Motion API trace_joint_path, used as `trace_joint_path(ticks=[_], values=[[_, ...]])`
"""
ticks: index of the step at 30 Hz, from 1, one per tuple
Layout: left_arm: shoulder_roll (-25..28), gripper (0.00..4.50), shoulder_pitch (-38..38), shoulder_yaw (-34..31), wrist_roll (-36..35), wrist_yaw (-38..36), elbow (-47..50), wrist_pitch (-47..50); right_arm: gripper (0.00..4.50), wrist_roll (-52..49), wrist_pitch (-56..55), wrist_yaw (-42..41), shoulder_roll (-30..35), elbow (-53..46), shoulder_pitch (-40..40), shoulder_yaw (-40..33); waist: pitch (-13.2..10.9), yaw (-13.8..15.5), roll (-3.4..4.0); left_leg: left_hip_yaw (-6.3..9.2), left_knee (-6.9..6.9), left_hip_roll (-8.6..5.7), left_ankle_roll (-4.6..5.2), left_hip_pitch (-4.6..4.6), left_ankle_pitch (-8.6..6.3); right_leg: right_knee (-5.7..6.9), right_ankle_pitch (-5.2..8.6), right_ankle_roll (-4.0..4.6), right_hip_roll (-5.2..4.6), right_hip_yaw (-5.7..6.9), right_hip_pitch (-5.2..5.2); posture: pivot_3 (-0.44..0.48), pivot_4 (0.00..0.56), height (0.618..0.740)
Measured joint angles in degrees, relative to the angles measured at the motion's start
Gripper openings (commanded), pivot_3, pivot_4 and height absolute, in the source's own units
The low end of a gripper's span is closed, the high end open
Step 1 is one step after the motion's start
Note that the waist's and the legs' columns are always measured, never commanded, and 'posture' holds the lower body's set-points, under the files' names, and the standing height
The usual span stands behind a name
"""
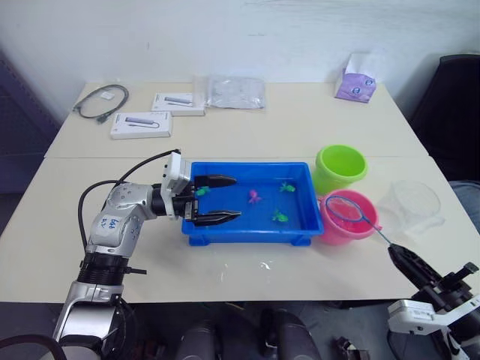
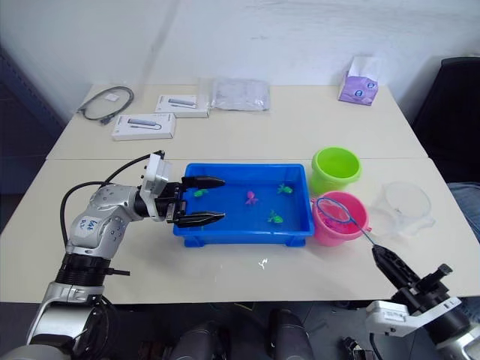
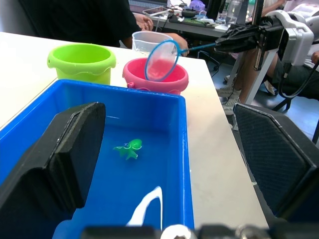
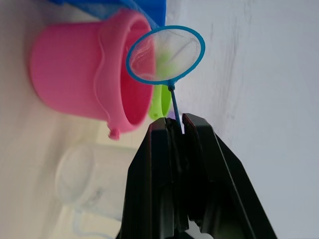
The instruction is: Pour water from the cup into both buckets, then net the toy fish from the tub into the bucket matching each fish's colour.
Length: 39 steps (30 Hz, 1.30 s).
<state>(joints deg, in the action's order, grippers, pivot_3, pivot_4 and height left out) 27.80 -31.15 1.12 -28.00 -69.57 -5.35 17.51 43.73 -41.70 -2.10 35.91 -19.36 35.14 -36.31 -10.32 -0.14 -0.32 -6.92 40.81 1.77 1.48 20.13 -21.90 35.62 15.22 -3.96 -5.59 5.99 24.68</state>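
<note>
While clamped by its thin stick in the right gripper [image 4: 182, 122], the net [image 1: 350, 208] hangs over the pink bucket [image 1: 341, 227].
Lime bucket [image 1: 340, 166] just behind; clear cup [image 1: 411, 204] beside the pink one. Left gripper [image 1: 217, 199], fingers spread and empty, straddles the blue tub's [image 1: 247, 231] left end; green and pink toy fish [image 1: 255, 196] lie inside the tub.
</note>
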Motion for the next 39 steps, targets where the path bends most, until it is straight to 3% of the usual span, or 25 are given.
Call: trace_joint_path(ticks=[4,8,13,15,19,24,28,35,39], values=[[-0.11,4.42,0.0,0.0,0.03,0.03,-0.08,-0.08,0.0,-2.97,0.49,-0.05,1.66,0.38,-0.95,-1.59,0.0,0.01,0.0,0.03,-0.03,0.04,0.01,-0.02,0.0,0.0,0.01,0.02,-0.01,0.01,0.0,0.0,0.15,0.74],[1.26,4.42,0.65,-0.54,0.1,-0.04,-0.17,-0.21,0.0,-21.07,7.17,-8.61,4.06,-3.94,-5.03,3.28,0.0,-0.38,0.0,0.01,-0.06,0.08,-0.02,-0.08,0.02,0.05,0.01,0.03,0.0,-0.01,-0.02,0.0,0.15,0.74],[5.02,4.42,3.29,-2.66,0.13,-0.38,-1.3,-0.68,0.0,-45.32,24.18,-21.99,7.62,-12.75,-10.83,14.83,0.0,-0.43,0.0,0.12,-0.1,0.12,-0.01,-0.13,0.02,0.1,0.06,0.11,-0.04,0.12,-0.03,0.0,0.15,0.74],[7.22,4.42,5.15,-4.08,0.45,-0.19,-2.66,-1.58,0.0,-54.76,35.84,-25.14,8.66,-16.36,-16.79,20.71,-0.01,-0.44,-0.02,0.13,-0.06,0.13,0.04,-0.13,-0.01,0.1,0.05,0.12,-0.14,0.15,-0.04,0.0,0.15,0.74],[9.03,4.42,6.68,-6.79,0.65,0.73,-3.65,-2.13,0.0,-64.01,54.03,-26.98,9.05,-18.91,-27.1,28.63,-0.01,0.23,-0.02,0.29,0.01,0.08,0.11,0.05,-0.04,0.06,0.05,0.12,-0.33,0.37,0.05,0.0,0.15,0.74],[9.17,4.42,8.08,-7.62,0.65,1.81,-2.12,-2.04,0.0,-64.76,68.45,-24.56,8.18,-18.36,-35.38,33.57,-0.01,0.97,-0.02,0.3,0.05,-0.11,0.29,0.28,-0.13,-0.02,0.03,0.09,-0.62,0.62,0.16,0.0,0.15,0.74],[8.96,4.42,9.29,-7.92,0.63,3.46,0.18,-1.99,0.0,-59.13,73.97,-22.38,6.72,-14.51,-41.86,39.8,-0.01,0.88,-0.02,0.25,0.07,-0.16,0.32,0.31,-0.15,-0.07,0.01,0.04,-0.62,0.67,0.16,0.0,0.15,0.74],[8.87,4.42,11.28,-8.43,0.45,5.25,2.4,-1.99,0.0,-41.01,68.27,-22.48,11.25,-5.63,-49.52,49.57,-0.01,0.11,-0.01,0.19,0.05,-0.13,0.29,0.31,-0.13,-0.06,0.0,0.01,-0.55,0.66,0.19,0.0,0.15,0.74],[8.79,4.42,11.48,-8.54,0.32,5.64,2.8,-1.99,0.0,-38.01,67.66,-26.03,11.11,-3.77,-51.2,52.31,-0.01,-0.01,-0.01,0.17,0.06,-0.07,0.24,0.31,-0.11,-0.06,0.0,0.01,-0.44,0.65,0.18,0.0,0.15,0.74]])
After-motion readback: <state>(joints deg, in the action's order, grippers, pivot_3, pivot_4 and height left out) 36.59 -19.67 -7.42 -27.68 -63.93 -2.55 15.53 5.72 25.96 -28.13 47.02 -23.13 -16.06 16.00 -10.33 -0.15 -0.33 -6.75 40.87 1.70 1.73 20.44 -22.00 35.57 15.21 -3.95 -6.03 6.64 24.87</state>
